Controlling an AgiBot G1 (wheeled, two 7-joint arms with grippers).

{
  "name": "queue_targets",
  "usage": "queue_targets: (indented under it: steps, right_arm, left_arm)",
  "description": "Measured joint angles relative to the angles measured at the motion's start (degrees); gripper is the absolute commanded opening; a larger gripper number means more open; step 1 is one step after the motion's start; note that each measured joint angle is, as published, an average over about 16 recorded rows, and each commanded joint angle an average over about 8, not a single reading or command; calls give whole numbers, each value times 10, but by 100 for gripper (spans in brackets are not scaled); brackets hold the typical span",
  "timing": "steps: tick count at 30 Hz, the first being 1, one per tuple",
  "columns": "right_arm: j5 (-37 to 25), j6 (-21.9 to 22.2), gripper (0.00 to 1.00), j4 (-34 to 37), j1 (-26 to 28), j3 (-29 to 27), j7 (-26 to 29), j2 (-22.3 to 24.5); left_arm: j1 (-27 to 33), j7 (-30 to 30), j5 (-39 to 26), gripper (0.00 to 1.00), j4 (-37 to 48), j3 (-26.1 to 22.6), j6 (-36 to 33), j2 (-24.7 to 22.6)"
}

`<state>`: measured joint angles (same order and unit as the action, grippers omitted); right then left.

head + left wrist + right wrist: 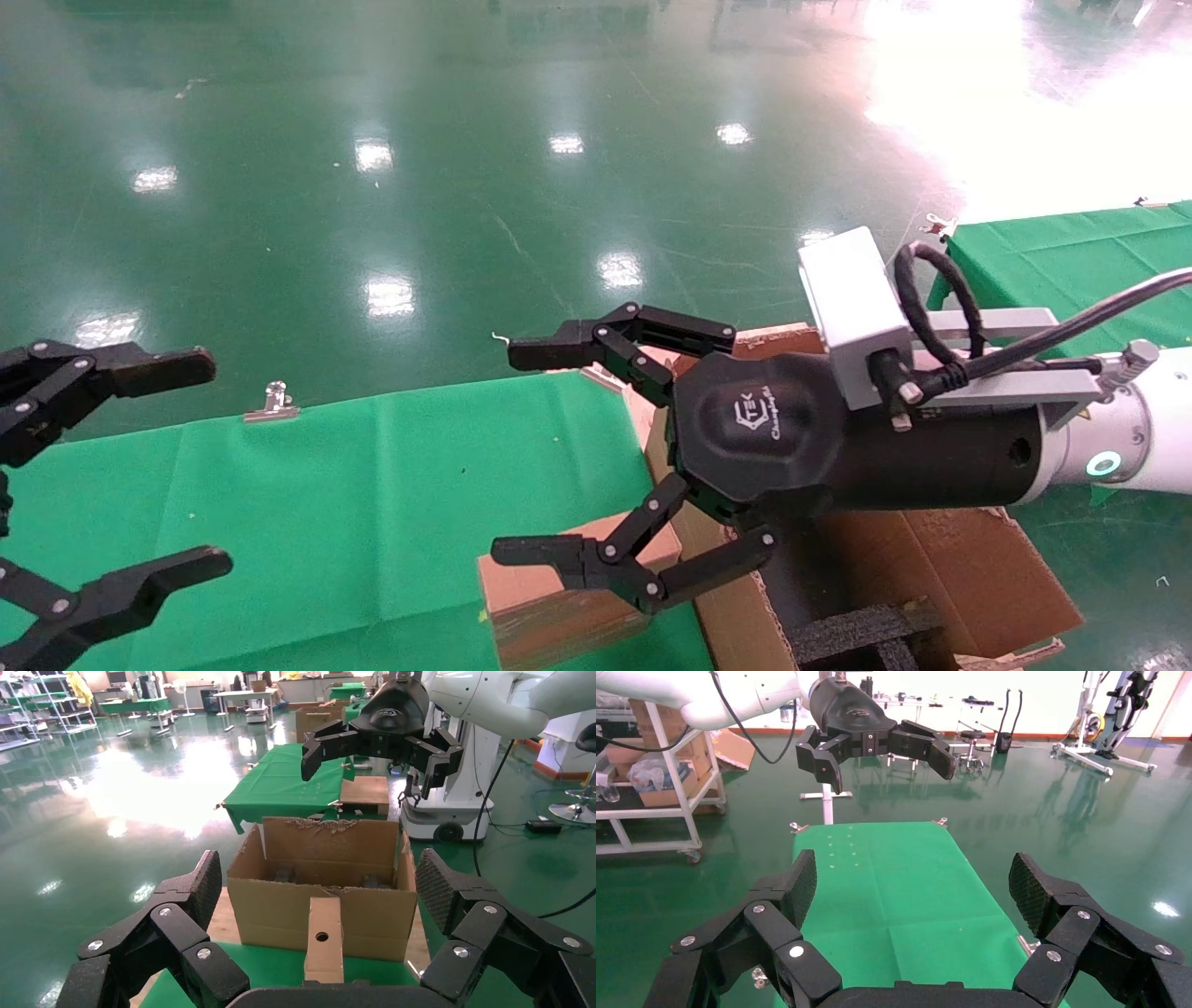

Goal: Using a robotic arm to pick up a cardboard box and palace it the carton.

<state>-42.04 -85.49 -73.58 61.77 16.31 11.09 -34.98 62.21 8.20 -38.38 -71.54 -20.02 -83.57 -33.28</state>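
R tool (521, 454) is seen spread wide w/ nothing gripped, held in the air above the cardboard box (549, 596) and just beside the carton (931, 559). The box is seen standing on the green counter (372, 503), touching or nearly touching the carton's wall. L tool (200, 463) is seen spread wide too, over the counter's left end.
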Motion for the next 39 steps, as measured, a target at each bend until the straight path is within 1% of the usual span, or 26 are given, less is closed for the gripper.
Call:
queue_targets:
  steps: [12, 13, 20, 21, 26, 30, 34, 39]
  right_arm:
    - [0, 0, 100, 0, 0, 0, 0, 0]
    - [0, 0, 100, 0, 0, 0, 0, 0]
    - [0, 0, 100, 0, 0, 0, 0, 0]
    - [0, 0, 100, 0, 0, 0, 0, 0]
    - [-6, -2, 100, -1, 2, 2, 0, 1]
    - [-24, -7, 100, -2, 14, 10, 1, 1]
    - [-61, -16, 100, 0, 39, 27, 4, -1]
    - [-131, -31, 100, 3, 86, 64, 10, -11]
  left_arm:
    - [0, 0, 0, 100, 0, 0, 0, 0]
    - [0, 0, 0, 92, 0, 0, 0, 0]
    - [0, 0, 0, 5, 0, 0, 0, 0]
    - [0, 0, 0, 0, 0, 0, 0, 0]
    - [0, 0, 0, 0, 0, 0, 0, 0]
    - [0, 0, 0, 0, 0, 0, 0, 0]
    - [0, 0, 0, 0, 0, 0, 0, 0]
    - [0, 0, 0, 0, 0, 0, 0, 0]
